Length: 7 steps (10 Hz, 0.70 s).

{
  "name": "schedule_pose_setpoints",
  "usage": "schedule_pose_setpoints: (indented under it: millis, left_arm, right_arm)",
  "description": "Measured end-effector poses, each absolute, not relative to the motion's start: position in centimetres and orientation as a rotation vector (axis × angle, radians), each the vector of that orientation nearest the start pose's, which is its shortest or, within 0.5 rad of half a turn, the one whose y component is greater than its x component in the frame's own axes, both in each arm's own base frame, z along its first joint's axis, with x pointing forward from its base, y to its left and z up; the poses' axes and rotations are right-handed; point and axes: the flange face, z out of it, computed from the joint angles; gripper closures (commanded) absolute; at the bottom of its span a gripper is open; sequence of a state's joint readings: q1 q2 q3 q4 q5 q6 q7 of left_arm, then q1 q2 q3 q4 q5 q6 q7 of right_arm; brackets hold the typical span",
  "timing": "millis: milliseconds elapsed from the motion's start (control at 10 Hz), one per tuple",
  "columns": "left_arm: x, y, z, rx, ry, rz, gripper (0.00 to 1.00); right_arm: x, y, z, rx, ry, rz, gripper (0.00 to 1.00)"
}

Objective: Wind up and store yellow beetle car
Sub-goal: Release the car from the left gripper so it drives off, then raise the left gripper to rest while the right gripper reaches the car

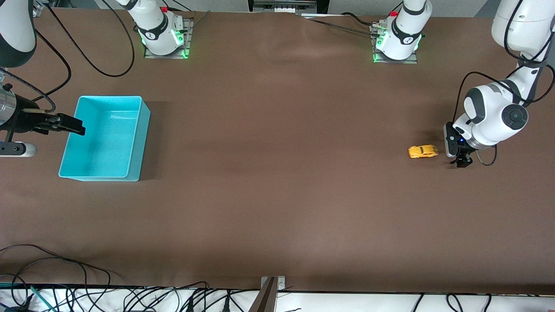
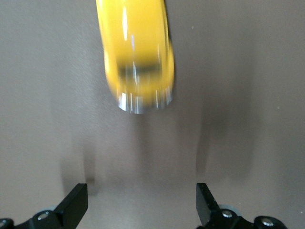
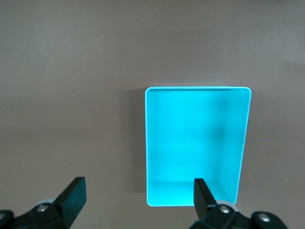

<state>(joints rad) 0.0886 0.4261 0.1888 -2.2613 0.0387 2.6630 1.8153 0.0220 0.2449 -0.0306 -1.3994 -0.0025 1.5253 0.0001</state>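
While the small yellow beetle car (image 1: 422,151) with its rounded glossy body is sitting on the brown table (image 1: 277,195) toward the left arm's end, the left gripper (image 1: 462,161) is staying low just beside it, on the side of the table's end. Its two black fingers (image 2: 76,202) are standing spread apart and are grasping nothing; in the left wrist view the bare table is showing between them, and the car (image 2: 138,52) is lying apart from the fingertips, looking blurred there. The turquoise rectangular plastic bin (image 1: 138,130) is resting well apart from the car, toward the right arm's end of the table, and nothing is lying inside it. The right gripper (image 1: 73,125) is waiting in the air over the bin's outer rim, with its fingers (image 3: 74,195) released wide and holding nothing.
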Motion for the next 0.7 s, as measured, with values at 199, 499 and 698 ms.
schedule_pose_setpoints:
  millis: [199,499,698]
  left_arm:
    - [51.58,14.76,17.52,-2.174,2.217,0.138,0.0]
    - [51.84,14.33,17.92,-2.163,2.223,0.126,0.0]
    - [52.02,13.94,18.16,-2.154,2.228,0.117,0.0]
  right_arm:
    - [62.04,-0.34,55.68,-3.145,0.013,0.188,0.0]
    - [62.06,-0.33,55.62,-3.145,0.013,0.189,0.0]
    - [62.09,-0.33,55.53,-3.145,0.013,0.192,0.0]
